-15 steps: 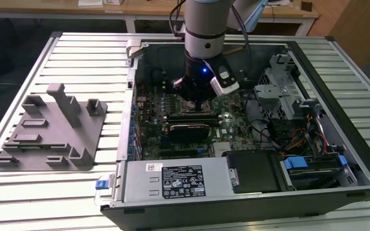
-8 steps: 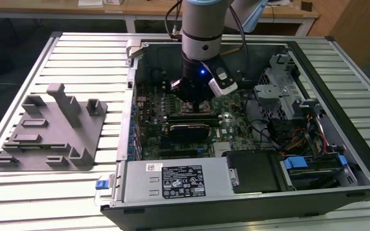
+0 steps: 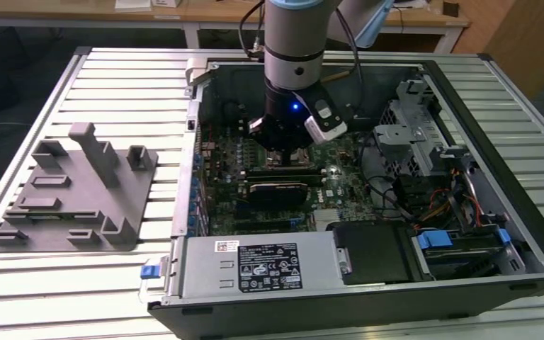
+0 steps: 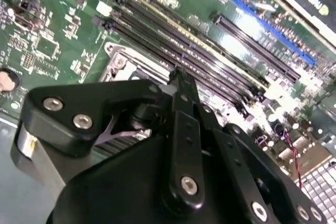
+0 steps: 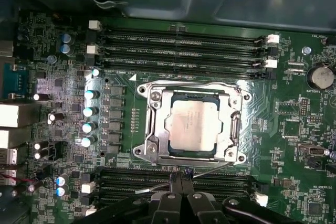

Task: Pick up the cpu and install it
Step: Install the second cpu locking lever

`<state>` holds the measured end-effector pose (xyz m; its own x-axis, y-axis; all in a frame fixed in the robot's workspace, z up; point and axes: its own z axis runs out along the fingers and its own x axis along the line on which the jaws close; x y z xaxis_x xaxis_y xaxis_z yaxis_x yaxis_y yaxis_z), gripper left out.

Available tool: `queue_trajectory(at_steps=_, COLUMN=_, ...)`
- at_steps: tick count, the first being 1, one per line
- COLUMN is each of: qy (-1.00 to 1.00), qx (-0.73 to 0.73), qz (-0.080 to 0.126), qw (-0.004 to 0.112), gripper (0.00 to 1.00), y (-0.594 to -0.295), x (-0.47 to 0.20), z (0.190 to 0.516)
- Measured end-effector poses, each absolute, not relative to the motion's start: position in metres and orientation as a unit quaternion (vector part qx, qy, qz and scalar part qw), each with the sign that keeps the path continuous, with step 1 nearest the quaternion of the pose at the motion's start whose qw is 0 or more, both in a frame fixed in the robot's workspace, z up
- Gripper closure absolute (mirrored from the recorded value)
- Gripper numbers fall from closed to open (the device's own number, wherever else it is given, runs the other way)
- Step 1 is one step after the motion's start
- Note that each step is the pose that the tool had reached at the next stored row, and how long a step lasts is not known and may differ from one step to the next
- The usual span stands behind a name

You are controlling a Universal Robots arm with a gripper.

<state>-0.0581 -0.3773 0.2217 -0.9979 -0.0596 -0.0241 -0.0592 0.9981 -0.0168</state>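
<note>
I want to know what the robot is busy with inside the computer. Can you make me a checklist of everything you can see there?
Surface: slatted metal table with an open computer case lying on it.
Job's things: the cpu sits in the socket frame on the green motherboard.
Clutter: grey plastic fixture on the table at the exterior view's left; power supply and drive bay inside the case.
Tool: tool low over the motherboard, beside the socket; its fingers look closed together and hold nothing.
Cables: black cables run down the arm; coloured wires inside the case.
Surroundings: wooden desks behind the table.
</note>
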Motion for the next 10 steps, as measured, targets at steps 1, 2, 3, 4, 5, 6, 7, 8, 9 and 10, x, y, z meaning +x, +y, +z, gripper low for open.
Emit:
queue_trajectory(at_steps=1, qy=0.999, qx=-0.03, qz=-0.008, qw=0.012, gripper=0.89, y=-0.3779, x=-0.0582, z=0.2217)
queue_trajectory(at_steps=2, qy=0.999, qx=-0.03, qz=-0.006, qw=0.012, gripper=0.89, y=-0.3791, x=-0.0582, z=0.2217)
queue_trajectory(at_steps=3, qy=0.999, qx=-0.03, qz=-0.004, qw=0.012, gripper=0.89, y=-0.3805, x=-0.0582, z=0.2216)
queue_trajectory(at_steps=4, qy=0.999, qx=-0.03, qz=-0.001, qw=0.013, gripper=0.89, y=-0.3819, x=-0.0583, z=0.2216)
queue_trajectory(at_steps=5, qy=0.999, qx=-0.03, qz=0.0, qw=0.013, gripper=0.89, y=-0.3832, x=-0.0585, z=0.2214)
queue_trajectory(at_steps=6, qy=0.999, qx=-0.03, qz=0.002, qw=0.013, gripper=0.89, y=-0.3846, x=-0.0587, z=0.2212)
queue_trajectory(at_steps=7, qy=0.999, qx=-0.03, qz=0.006, qw=0.013, gripper=0.89, y=-0.3857, x=-0.0593, z=0.2209)
queue_trajectory(at_steps=8, qy=0.999, qx=-0.029, qz=0.009, qw=0.013, gripper=0.89, y=-0.3864, x=-0.0603, z=0.2204)
queue_trajectory(at_steps=9, qy=0.999, qx=-0.029, qz=0.012, qw=0.013, gripper=0.89, y=-0.3871, x=-0.0612, z=0.22)
queue_trajectory(at_steps=10, qy=0.999, qx=-0.029, qz=0.015, qw=0.013, gripper=0.89, y=-0.3878, x=-0.0623, z=0.2194)
